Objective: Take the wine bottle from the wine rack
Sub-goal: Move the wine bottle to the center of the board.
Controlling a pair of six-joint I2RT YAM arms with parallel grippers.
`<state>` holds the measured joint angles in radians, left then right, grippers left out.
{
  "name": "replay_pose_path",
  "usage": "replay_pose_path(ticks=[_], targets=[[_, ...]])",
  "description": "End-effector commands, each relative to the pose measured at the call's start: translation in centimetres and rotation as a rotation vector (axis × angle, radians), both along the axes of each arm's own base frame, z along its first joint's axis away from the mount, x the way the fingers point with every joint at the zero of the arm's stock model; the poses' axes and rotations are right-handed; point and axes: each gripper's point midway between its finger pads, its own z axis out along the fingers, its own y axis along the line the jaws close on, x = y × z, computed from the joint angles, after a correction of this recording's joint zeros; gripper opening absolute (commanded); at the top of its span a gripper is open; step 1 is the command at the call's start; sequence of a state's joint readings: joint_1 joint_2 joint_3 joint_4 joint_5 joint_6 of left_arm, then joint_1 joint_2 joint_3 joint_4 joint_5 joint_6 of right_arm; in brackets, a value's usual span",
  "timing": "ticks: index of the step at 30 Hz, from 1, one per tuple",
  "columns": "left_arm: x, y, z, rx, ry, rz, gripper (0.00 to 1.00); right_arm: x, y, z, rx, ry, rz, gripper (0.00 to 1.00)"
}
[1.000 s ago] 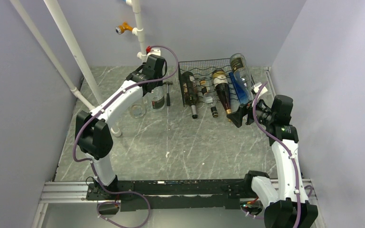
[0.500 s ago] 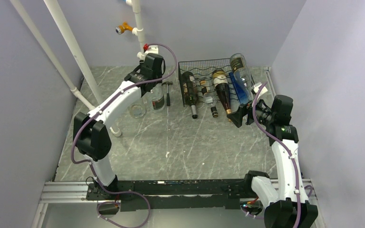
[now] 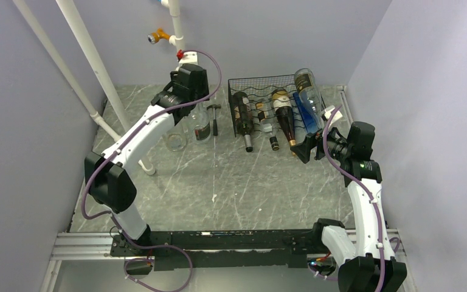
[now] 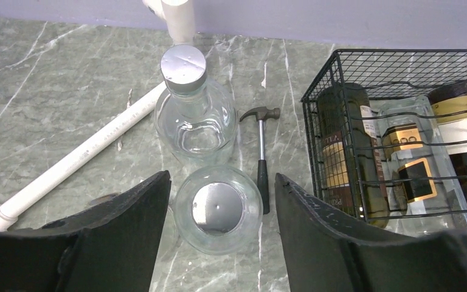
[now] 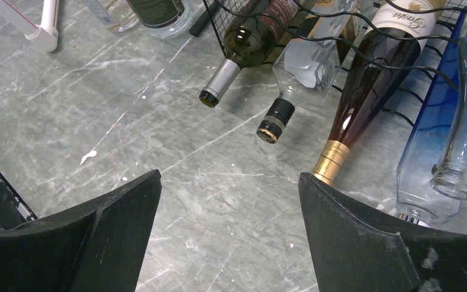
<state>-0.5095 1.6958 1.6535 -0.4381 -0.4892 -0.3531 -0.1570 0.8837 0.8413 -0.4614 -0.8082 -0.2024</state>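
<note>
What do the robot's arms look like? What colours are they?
Both the left arm and the right arm are smooth white tubes joined by chunky black joints. A thin purple cable loops along each one. The jaws are black, broad and wedge-shaped, with pale scuffs on them. A tiny green light glows on the right arm.

There are one black wire wine rack (image 4: 401, 64), five wine bottles (image 5: 365, 91) lying in it, two clear glass bottles (image 4: 194, 121) standing outside it, and one small hammer (image 4: 261, 158).
</note>
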Motion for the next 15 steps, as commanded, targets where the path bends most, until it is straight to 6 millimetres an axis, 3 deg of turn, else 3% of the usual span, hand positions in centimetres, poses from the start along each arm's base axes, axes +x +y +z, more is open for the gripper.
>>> replay_pose_path(ticks=[1,4,9,15], targets=[[-1.3,-0.1,3.4,-0.047,-0.061,-0.041,0.71,0.7,-0.4,0.6,-0.025,-0.049,-0.009,0.86],[-2.0,-0.9,4.3,-0.057,-0.077,-0.120,0.78,0.7,-0.5,0.5,-0.027,-0.047,-0.009,0.86],[-3.8,-2.7,5.8,-0.060,-0.133,-0.305,0.98,0.6,-0.4,0.4,-0.031,-0.046,-0.003,0.87],[-6.2,-5.2,6.9,-0.087,-0.136,-0.514,0.99,0.6,-0.4,0.4,-0.037,-0.048,0.001,0.88]])
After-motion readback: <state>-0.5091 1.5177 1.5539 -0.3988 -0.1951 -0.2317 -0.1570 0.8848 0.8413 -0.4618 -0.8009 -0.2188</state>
